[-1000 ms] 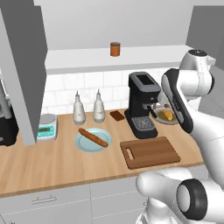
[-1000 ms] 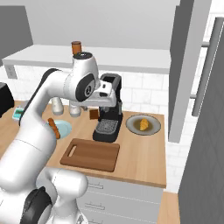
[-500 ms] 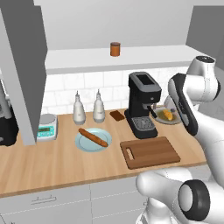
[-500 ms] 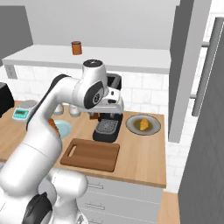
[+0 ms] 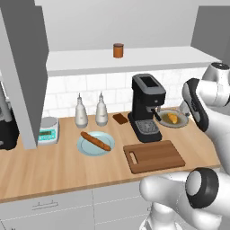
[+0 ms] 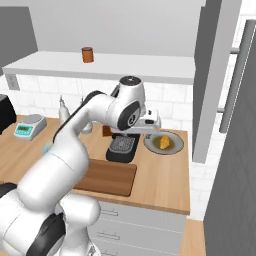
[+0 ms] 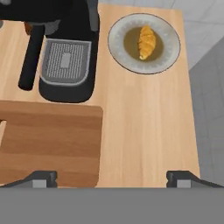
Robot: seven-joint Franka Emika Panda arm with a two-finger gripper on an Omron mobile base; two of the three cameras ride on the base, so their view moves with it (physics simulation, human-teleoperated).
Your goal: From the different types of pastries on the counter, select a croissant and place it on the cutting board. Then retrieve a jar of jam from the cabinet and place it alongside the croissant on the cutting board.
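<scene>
The gripper [image 7: 111, 177], fingers spread wide and empty, hangs above the counter [image 7: 144, 122] at the hand view's bottom edge. The croissant [image 7: 146, 41] lies on a plate [image 7: 170, 54] at upper right; the board [image 7: 48, 144] is lower left. Judging by this, the croissant pick is in hand: next, move forward over it and descend.

No text, label, brand or number legible to us anywhere, even on the scale's [image 5: 47, 132] display.
</scene>
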